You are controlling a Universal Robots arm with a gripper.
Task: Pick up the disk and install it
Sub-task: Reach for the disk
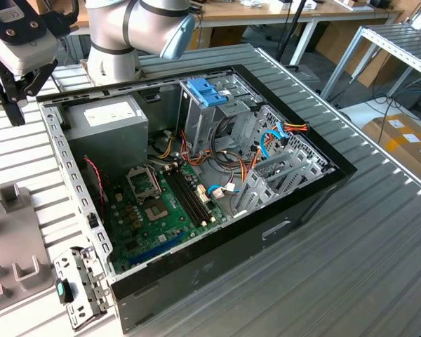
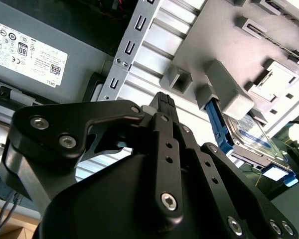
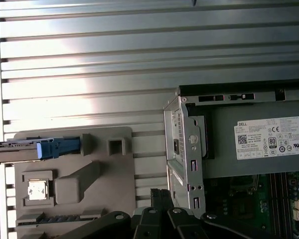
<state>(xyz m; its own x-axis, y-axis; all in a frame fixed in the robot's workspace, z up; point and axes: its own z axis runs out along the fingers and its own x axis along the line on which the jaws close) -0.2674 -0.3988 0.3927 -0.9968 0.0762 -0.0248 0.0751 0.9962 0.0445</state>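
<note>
1 gripper [image 2: 163, 101] serves this job, and its 2 fingers are pressed together with nothing between them. It hangs above the ribbed metal table [image 3: 139, 55], just off the corner of the open computer case [image 1: 196, 281] where the grey power supply box [image 1: 109, 116] sits. The disk [image 2: 249, 133] is not in the case: it stands on its edge in a grey fixture tray [image 3: 114, 169] that lies on the table beside the case. In the first wrist view it reads as a thin strip with a blue rail [image 3: 57, 148] showing at the end nearer the case, so its long axis runs along the table's ribs and points at the case wall. From the gripper the disk lies out across the tray, on the side away from the case, and, as I judge it, lower than the fingertips. A grasp would turn on that thin width: the fingers would have to part and straddle the 2 flat faces from above. The room over the disk looks free, but the tray's grey blocks [image 2: 229, 94] crowd its blue end, touching it or nearly so. The bare metal faces will likely be slick, the plastic rail less so. Inside the case the light-blue latch piece [image 1: 207, 91] tops the drive cage [image 1: 217, 119], well apart from the disk.
</note>
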